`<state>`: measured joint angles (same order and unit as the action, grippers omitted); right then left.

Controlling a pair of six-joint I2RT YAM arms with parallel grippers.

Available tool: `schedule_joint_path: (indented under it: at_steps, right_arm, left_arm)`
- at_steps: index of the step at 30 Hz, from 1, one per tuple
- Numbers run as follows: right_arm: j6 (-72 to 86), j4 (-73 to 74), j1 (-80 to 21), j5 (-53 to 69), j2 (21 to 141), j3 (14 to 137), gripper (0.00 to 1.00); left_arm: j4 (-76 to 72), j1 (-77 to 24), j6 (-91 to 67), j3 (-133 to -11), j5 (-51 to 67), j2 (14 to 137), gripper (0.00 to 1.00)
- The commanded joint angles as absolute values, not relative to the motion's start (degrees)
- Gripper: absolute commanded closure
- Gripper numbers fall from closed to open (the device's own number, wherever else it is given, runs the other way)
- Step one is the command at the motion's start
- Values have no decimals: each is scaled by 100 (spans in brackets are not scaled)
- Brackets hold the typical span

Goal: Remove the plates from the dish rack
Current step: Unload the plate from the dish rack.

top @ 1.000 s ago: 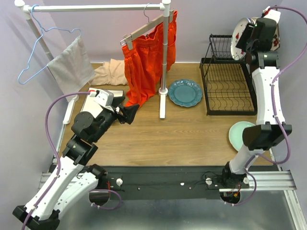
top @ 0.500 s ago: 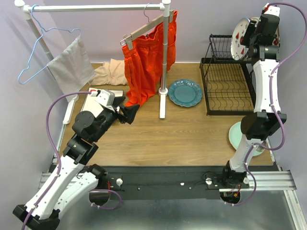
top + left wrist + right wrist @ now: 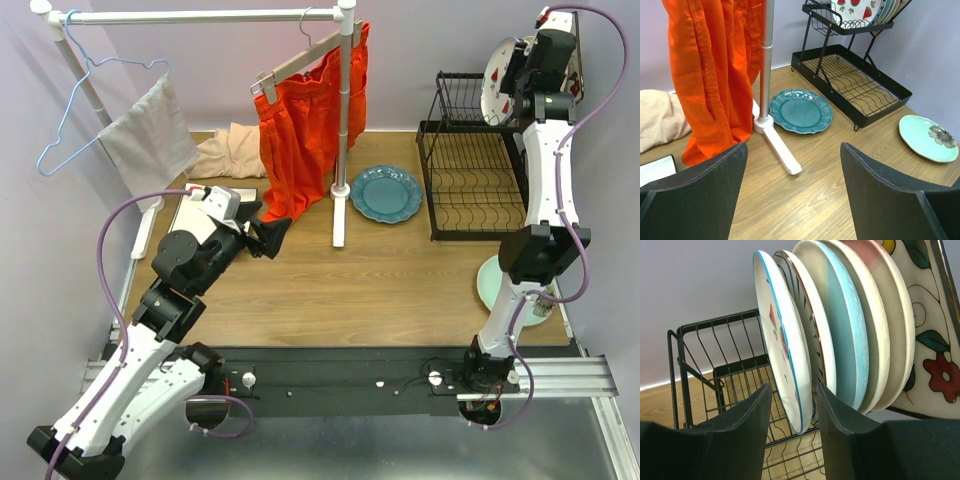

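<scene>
With a teal plate [image 3: 386,193] and a mint plate [image 3: 497,280] already on the bench [image 3: 400,280], far below the right gripper [image 3: 793,387], its jaws stand apart astride the blue-rimmed watermelon-print plate [image 3: 780,340], foremost of at least five left upright in the dish rack [image 3: 478,185], while the left gripper [image 3: 792,150] hangs wide apart and empty.

Bright, even light, soft faint shadows, sharp focus

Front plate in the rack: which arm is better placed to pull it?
Right. The right gripper has a jaw on each side of the front plate's lower rim, at the rack's upper shelf. The left gripper hangs open beside the orange garment, far from the rack.
</scene>
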<state>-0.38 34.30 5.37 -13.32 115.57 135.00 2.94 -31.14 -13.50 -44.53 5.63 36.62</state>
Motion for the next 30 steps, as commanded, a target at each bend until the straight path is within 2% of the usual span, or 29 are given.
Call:
schedule_joint_path:
  at_steps: [1,30]
  right_arm:
    - [-351,3120,589,-1467,11698,13562,51]
    - [-738,2663,501,-1723,12340,13597,55]
  left_arm:
    - [352,-3120,-1292,-4474,466,3683,16]
    - [352,-3111,-1266,-4509,475,3744,16]
